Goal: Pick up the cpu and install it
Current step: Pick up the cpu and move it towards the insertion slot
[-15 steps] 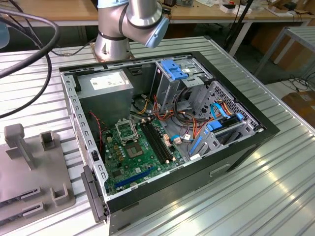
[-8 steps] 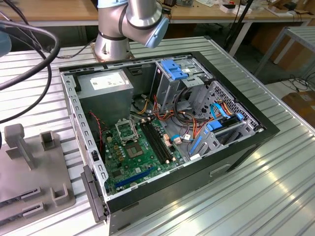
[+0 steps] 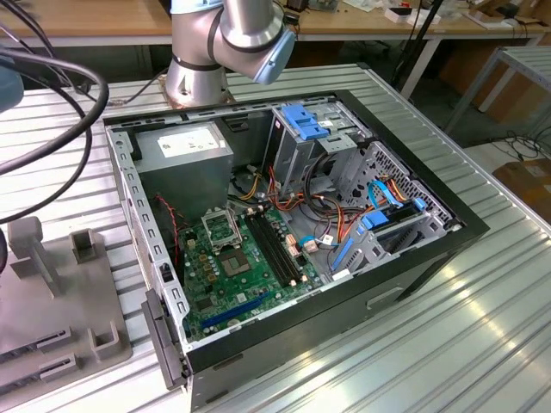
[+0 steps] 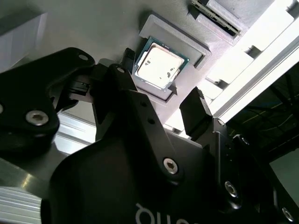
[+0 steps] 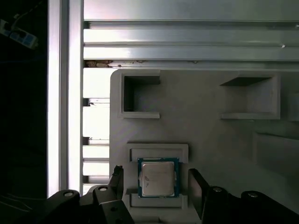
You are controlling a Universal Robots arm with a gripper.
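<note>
While the gripper [image 5: 158,185] hangs, jaws apart, astride the cpu [image 5: 159,177] in its grey holder [image 5: 210,135], the cpu seems light, stiff, fragile, best pinched by opposite edges.

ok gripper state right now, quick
Gripper: open, straddling the cpu, holding nothing.

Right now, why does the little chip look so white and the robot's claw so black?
Second wrist view: glare bleaches the cpu nearly white, while the gripper sits backlit, almost a silhouette. First wrist view: the table slats blow out white. Exterior view: softer, even light.
</note>
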